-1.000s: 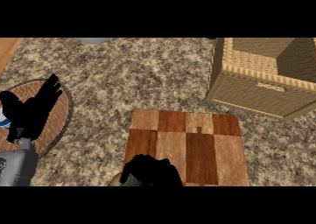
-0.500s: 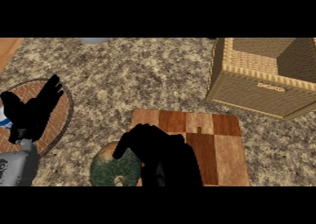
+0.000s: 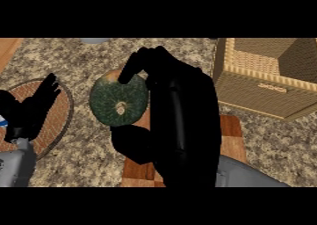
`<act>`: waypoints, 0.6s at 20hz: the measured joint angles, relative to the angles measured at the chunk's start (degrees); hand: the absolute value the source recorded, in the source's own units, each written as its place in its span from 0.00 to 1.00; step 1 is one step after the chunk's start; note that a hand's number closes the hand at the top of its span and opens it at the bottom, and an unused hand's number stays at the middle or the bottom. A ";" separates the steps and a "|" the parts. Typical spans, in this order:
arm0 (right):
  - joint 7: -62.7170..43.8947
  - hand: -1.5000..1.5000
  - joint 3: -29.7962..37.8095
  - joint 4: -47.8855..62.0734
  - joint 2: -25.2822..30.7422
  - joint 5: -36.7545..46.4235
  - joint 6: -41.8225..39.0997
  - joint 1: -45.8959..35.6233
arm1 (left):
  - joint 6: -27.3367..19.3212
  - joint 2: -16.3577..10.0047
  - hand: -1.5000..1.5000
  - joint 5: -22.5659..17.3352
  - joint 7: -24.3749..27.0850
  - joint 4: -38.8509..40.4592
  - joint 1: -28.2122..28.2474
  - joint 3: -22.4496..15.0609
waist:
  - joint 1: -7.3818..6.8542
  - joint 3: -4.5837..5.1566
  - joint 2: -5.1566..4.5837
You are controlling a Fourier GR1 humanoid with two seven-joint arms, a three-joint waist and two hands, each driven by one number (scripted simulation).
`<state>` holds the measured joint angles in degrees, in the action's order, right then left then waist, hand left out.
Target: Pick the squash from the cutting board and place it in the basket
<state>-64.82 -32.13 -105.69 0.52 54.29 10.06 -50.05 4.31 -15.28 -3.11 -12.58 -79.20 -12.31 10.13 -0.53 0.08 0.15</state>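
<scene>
Above striped wooden cutting board's (image 3: pixel 231 132) left edge | my right hand (image 3: pixel 180 118) grasps dark-green mottled round squash (image 3: pixel 118 103) | likely heavy, rigid, slick-rinded | best held across widest girth

One squash (image 3: pixel 118 103), one basket (image 3: pixel 271 88), one cutting board (image 3: pixel 231 136), one round mat (image 3: pixel 60 126).

Counter: what sat on it

Speckled stone counter (image 3: pixel 70 61), brown-grey, filled most of the view. Wood board (image 3: pixel 231 132) lay flat at lower centre-right, striped in light and dark planks, mostly hidden from above. Wicker basket (image 3: pixel 271 88) stood at upper right, just beyond the board's far corner, approx. touching. Round brown plate (image 3: pixel 57 125) w/ dark rim lay at left, well apart from the basket. Pale rounded thing (image 3: pixel 94 40) at the top edge, cut off; can't tell what.
</scene>
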 measured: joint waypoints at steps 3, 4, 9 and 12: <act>1.17 1.00 5.54 3.60 0.25 0.19 -1.32 -2.68 | 0.46 -0.06 0.50 -0.25 0.09 -0.43 0.68 0.06 | 0.11 -0.02 -0.03; 1.27 1.00 7.09 4.98 0.48 0.52 -2.03 -3.83 | 0.69 -0.22 0.50 -0.40 -0.33 -0.92 0.73 0.04 | 0.11 -0.02 -0.01; 3.46 1.00 13.97 10.60 3.68 1.46 -4.03 -5.88 | 0.03 -0.03 0.50 0.01 -0.41 -0.87 0.65 0.22 | 0.30 -0.05 -0.10; 5.77 1.00 17.48 12.61 5.75 1.25 -4.49 -4.76 | -0.32 0.29 0.50 -0.08 -2.11 -2.23 0.25 -0.07 | 0.35 -0.06 -0.10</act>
<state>-59.04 -14.65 -93.08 6.27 55.53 5.58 -54.81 3.99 -14.99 -3.19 -14.70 -81.44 -12.07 10.06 -0.19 0.02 0.04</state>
